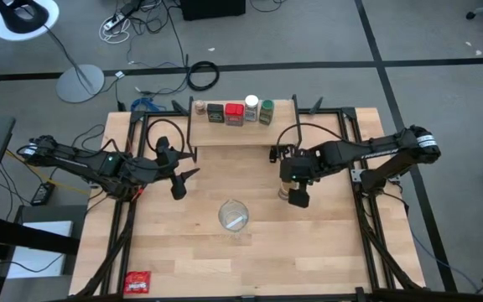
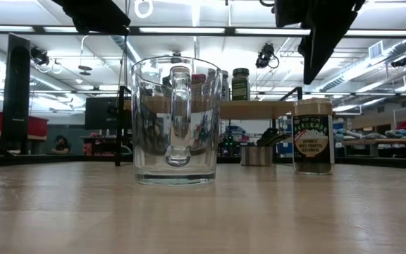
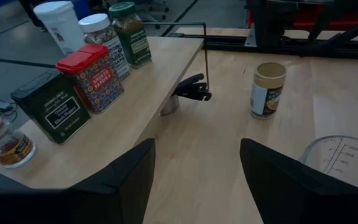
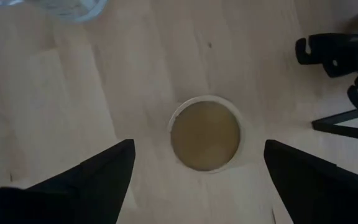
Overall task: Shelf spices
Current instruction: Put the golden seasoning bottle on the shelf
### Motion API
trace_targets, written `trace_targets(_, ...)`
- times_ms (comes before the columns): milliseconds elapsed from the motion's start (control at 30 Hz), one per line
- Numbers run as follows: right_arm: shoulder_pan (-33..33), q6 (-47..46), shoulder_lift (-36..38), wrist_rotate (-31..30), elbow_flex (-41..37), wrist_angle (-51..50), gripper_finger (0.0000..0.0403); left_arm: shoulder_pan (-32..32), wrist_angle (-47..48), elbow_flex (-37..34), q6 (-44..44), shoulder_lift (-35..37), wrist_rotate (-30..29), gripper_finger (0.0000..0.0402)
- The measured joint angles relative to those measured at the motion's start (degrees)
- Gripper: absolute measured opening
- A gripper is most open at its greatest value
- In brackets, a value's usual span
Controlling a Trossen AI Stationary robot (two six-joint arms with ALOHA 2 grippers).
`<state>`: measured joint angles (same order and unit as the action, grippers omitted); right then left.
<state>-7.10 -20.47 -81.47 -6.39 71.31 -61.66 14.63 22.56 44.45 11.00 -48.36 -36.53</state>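
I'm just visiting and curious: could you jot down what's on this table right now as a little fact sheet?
On the shelf: five spices, among them a red tin and a dark green tin
On the table: tan-lidded jar, upright
Right gripper: open, above that jar
Left gripper: open, empty, waiting on the left side
Also on the table: glass mug, red packet

Right end effector open, pointing down, left end effector parted

Tan-lidded jar, red tin, dark green tin, green-lidded jar, pale wood table.
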Motion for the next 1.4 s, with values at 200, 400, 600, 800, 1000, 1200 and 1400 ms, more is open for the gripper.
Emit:
trace_targets(200, 1.54, 0.07, -1.43, 0.63, -0.02, -0.25, 0.0356, 0.0, 0.13, 0.0, -0.03, 0.0, 0.0, 0.0241)
trace_targets(400, 2.09, 1.08, -6.15, 1.96, -0.02, -0.72, 0.0356, 0.0, 0.16, 0.0, -0.09, 0.0, 0.15, 0.0241)
trace_targets(600, 3.14, 1.11, -9.88, 3.28, -0.02, -1.16, 0.0356, 0.0, 0.18, 0.0, -0.2, 0.0, 0.17, 0.0241)
trace_targets(800, 4.25, 2.96, -12.68, 3.62, -0.02, -1.15, 0.0355, 0.0, 0.2, 0.0, -0.22, 0.0, 0.17, 0.0241)
trace_targets(1000, 4.58, 4.59, -14.14, 3.64, 0.0, -0.89, 0.0327, 0.0, 0.27, 0.0, -0.22, 0.0, 0.17, 0.0241)
trace_targets(1200, 4.58, 4.49, -14.08, 4.74, 0.02, -0.69, 0.0271, 0.0, 0.24, -0.02, -0.22, 0.0, 0.17, 0.0241)
trace_targets(1400, 4.58, 5.53, -14.07, 7.75, 0.69, -1.1, 0.0271, 0.0, 0.18, -0.04, -0.22, 0.0, 0.17, 0.0241)
